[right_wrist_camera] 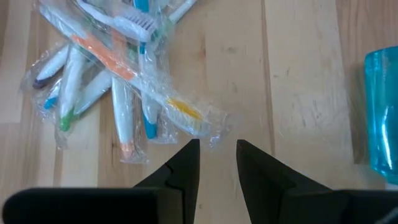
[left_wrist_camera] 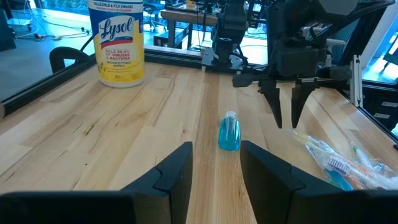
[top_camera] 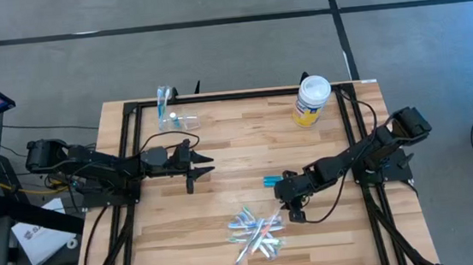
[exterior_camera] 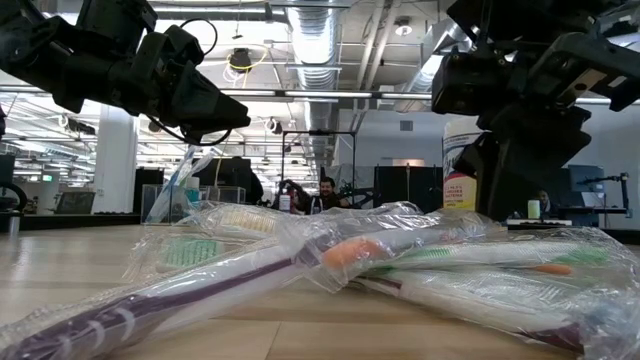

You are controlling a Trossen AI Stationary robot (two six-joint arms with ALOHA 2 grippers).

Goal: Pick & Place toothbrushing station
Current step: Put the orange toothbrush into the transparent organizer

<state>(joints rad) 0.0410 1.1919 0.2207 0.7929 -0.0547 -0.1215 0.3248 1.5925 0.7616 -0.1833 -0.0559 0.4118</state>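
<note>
Little looks done: the wrapped toothbrushes point(top_camera: 256, 232) lie heaped at the near edge, far from the cup point(top_camera: 186, 120), under the right gripper point(top_camera: 296, 214), fingers apart and empty.

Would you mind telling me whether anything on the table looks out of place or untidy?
Yes: the wrapped toothbrushes lie in a crisscrossed heap near the front edge, and the small blue bottle lies on its side mid-table, far from the clear cup.
</note>
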